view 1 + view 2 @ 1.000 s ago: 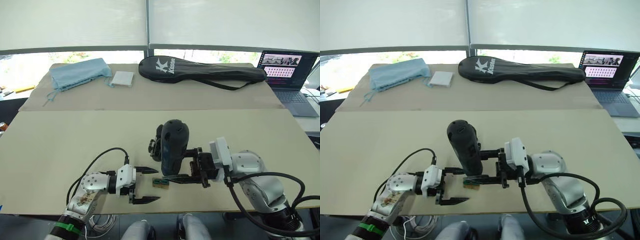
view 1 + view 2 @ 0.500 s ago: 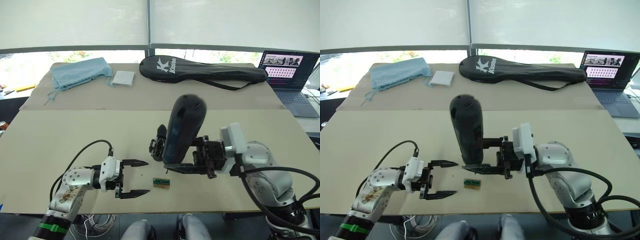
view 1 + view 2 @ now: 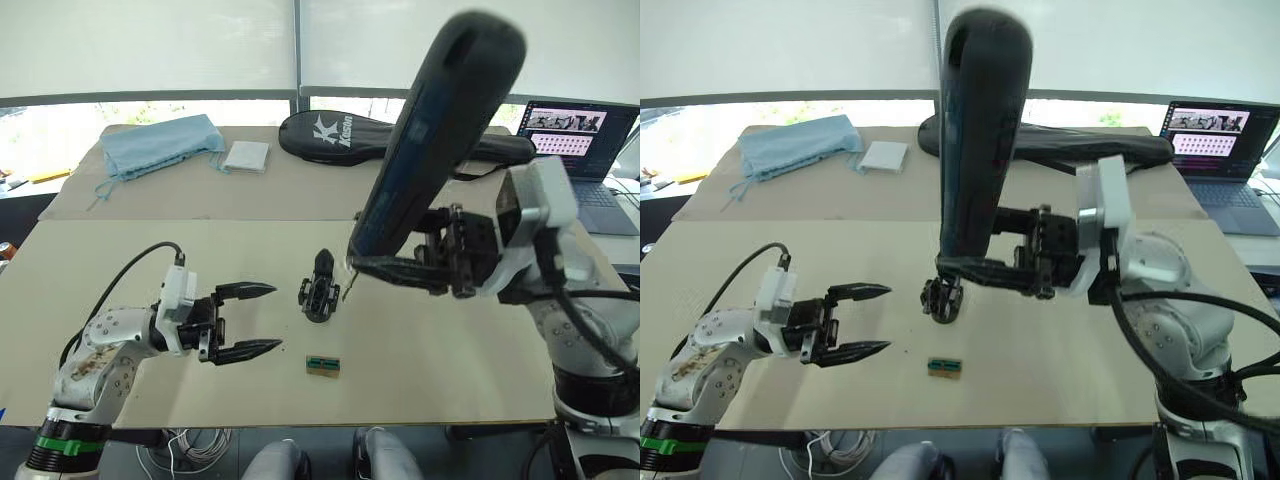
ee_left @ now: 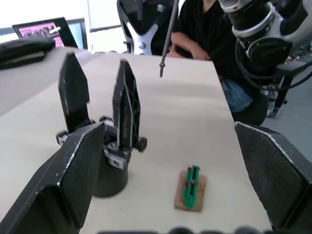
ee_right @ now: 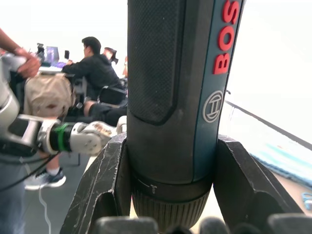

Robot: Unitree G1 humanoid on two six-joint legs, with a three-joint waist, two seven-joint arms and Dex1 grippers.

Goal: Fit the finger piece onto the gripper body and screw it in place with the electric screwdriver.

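Note:
The electric screwdriver, a thick black cylinder with red lettering, is raised high and leans to the right. My right gripper is shut on its lower end. Its thin metal bit hangs just right of the gripper body and does not touch it. The gripper body stands on the tan table. Two pointed black fingers rise from it, and I cannot tell which is the finger piece. My left gripper hovers open to the left of the body, with nothing between its fingers.
A small green-and-tan block lies in front of the gripper body. At the back are a black racket bag, a blue cloth and a white pad. A laptop sits at the far right. A seated person shows in the right wrist view.
My right arm has lifted the screwdriver up and to the right, off the gripper body, tilting its top right. My left gripper has drawn back to the left, still open.

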